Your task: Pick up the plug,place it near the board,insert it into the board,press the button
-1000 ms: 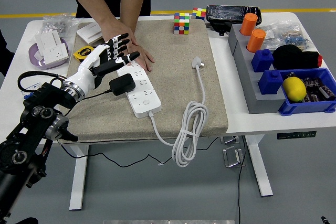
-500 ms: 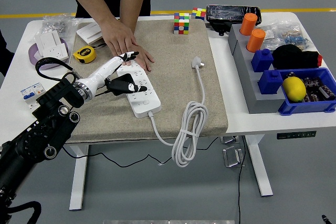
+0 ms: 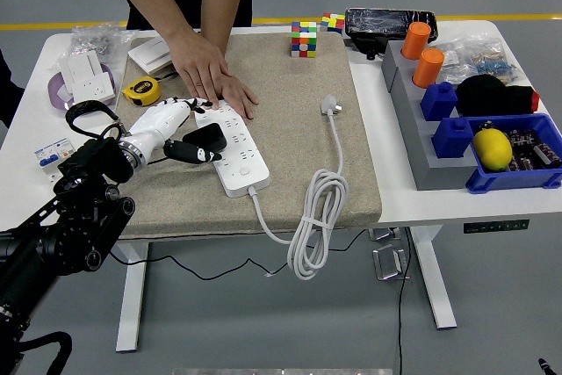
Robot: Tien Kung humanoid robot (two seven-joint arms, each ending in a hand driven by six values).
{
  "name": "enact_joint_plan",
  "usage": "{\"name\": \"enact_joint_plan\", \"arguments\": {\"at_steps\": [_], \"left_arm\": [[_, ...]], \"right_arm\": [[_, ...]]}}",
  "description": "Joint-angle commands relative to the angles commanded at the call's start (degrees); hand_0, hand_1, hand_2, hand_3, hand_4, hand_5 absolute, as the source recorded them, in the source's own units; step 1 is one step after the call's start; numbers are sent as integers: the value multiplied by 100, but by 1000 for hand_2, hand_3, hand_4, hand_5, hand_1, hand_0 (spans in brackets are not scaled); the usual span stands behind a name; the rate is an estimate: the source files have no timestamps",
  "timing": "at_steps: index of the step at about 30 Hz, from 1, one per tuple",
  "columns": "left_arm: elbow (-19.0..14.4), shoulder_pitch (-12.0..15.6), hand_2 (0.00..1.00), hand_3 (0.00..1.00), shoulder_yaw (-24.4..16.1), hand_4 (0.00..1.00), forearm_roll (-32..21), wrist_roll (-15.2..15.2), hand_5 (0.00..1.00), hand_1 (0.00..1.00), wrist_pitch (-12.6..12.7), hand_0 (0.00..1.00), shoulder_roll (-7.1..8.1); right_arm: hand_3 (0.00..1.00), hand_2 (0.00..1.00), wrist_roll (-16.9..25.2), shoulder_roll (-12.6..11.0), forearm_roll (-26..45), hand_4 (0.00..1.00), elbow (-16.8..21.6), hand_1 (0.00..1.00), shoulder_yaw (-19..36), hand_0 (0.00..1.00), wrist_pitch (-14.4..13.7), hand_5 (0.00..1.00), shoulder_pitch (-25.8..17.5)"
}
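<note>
My left hand [image 3: 172,122] has dropped lower, fingers curled around one black plug [image 3: 204,138] over one power strip [image 3: 233,149]; a person's hand [image 3: 211,74] steadies its far end.

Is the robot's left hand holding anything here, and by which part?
The left hand lies against the black plug seated in the power strip, at the plug's left side; whether its fingers actually grip it cannot be told.

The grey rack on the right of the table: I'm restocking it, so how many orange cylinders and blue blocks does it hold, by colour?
Orange cylinders: 2 (far, near)
Blue blocks: 2 (far, near)
Total on the grey rack: 4
</note>
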Motion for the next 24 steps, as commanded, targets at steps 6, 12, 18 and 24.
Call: {"name": "enact_joint_plan", "arguments": {"at_steps": [6,12,18,24], "left_arm": [[67,-14,707,721,-24,998,0,13,370,840,-46,881,-2],[182,-9,692,704,-32,998,0,7,388,812,-6,832,-13],[235,4,619,534,-34,998,0,-40,338,784,162,789,-11],[308,4,495,473,-45,888,0,-74,280,694,277,713,-18]], "right_arm": [[756,731,-2,-2,0,998,2,731,-18,785,-1,998,2],[756,730,-3,-4,4,998,2,731,-31,785,-2,998,-6],[756,731,-5,-1,5,998,2,730,-42,785,-2,998,-17],[756,731,-5,-1,1,998,5,730,-48,785,-2,998,-18]]}}
